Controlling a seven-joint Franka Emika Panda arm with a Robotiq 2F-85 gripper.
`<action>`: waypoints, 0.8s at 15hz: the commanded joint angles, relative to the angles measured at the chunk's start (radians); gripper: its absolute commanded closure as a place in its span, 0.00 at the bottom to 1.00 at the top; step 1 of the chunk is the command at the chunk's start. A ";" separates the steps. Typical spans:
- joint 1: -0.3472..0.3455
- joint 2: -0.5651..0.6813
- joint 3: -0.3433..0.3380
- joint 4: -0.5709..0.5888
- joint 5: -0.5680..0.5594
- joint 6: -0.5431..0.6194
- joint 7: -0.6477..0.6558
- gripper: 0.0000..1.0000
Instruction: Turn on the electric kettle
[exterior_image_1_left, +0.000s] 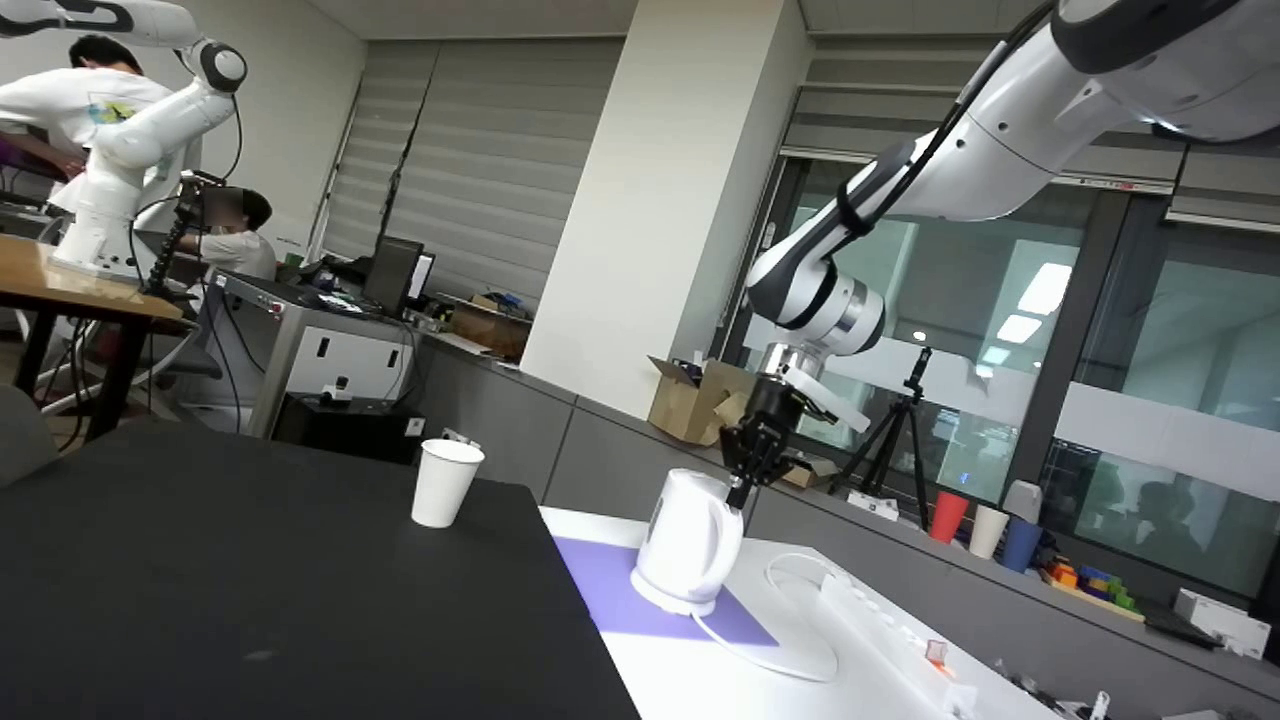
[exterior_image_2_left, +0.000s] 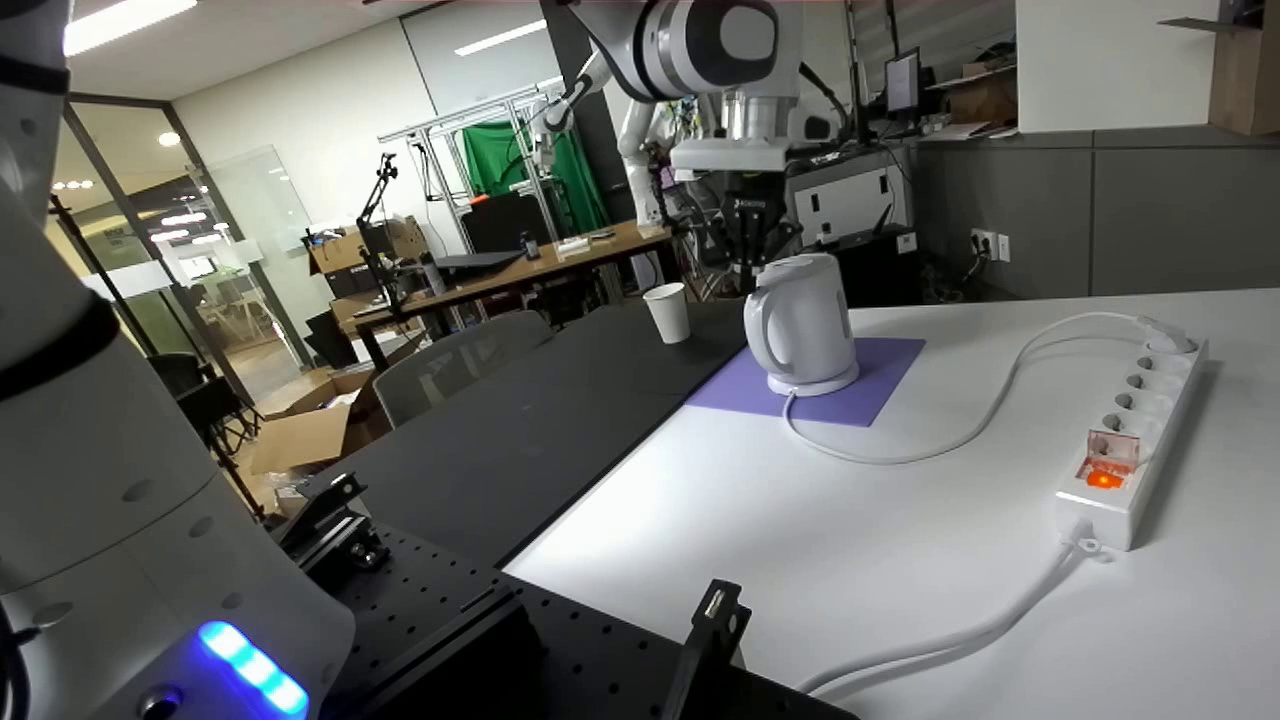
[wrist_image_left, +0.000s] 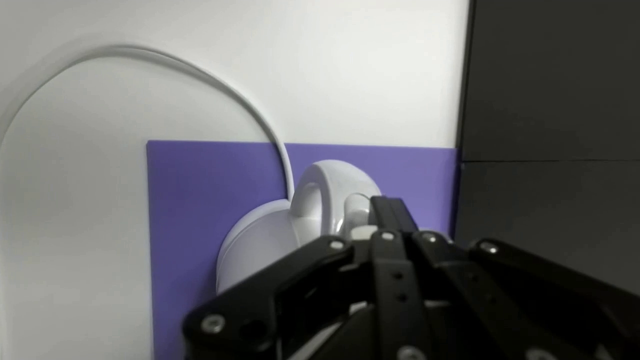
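Observation:
The white electric kettle (exterior_image_1_left: 672, 540) stands upright on a purple mat (exterior_image_1_left: 600, 590), and it also shows in an exterior view (exterior_image_2_left: 812, 320) and in the wrist view (wrist_image_left: 260, 245). My gripper (wrist_image_left: 392, 202) is shut with nothing between its fingertips and points down. In the wrist view its tips are beside the top of the kettle's handle (wrist_image_left: 332, 185), by a recessed part there. In both exterior views the gripper (exterior_image_1_left: 738, 495) (exterior_image_2_left: 747, 278) is at the top of the handle side; whether the tips touch it I cannot tell. The fingers hide part of the kettle in the wrist view.
A white paper cup (exterior_image_1_left: 445, 490) stands on the black table (exterior_image_1_left: 280, 590) beside the white table (exterior_image_2_left: 960, 540). A white power strip (exterior_image_2_left: 1095, 515) with a lit orange switch lies on the white table. The kettle's white cable (exterior_image_2_left: 960, 440) curves across to it.

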 joint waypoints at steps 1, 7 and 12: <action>0.004 0.000 0.000 -0.002 0.001 0.085 0.000 1.00; -0.003 -0.022 0.024 -0.058 0.003 0.306 -0.024 1.00; -0.017 -0.062 0.062 -0.111 0.006 0.428 -0.052 1.00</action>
